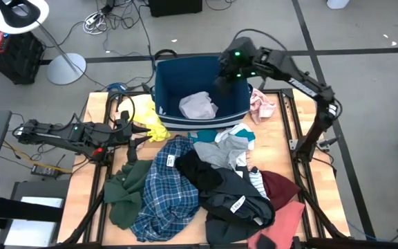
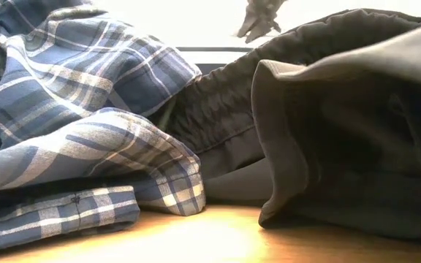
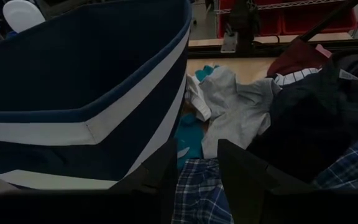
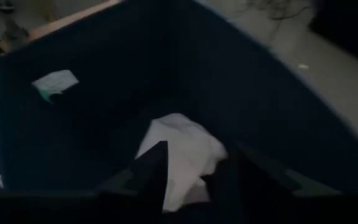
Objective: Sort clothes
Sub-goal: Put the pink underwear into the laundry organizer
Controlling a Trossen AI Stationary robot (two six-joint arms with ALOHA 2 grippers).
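The right gripper (image 1: pixel 221 88) hangs over the navy fabric bin (image 1: pixel 164 83), fingers parted and empty above a pale crumpled garment (image 1: pixel 197 105) inside; it should lift straight clear of the rim. The left gripper (image 1: pixel 138 133), open too, waits beside the mixed heap of clothes (image 1: pixel 206 183) on the table.

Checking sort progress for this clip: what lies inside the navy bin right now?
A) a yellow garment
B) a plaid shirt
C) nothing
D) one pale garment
D: the high view shows one pale garment in the navy bin, under the right gripper, whose fingers are spread.

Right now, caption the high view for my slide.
Right hand open over the bin; clothes piled on the table.
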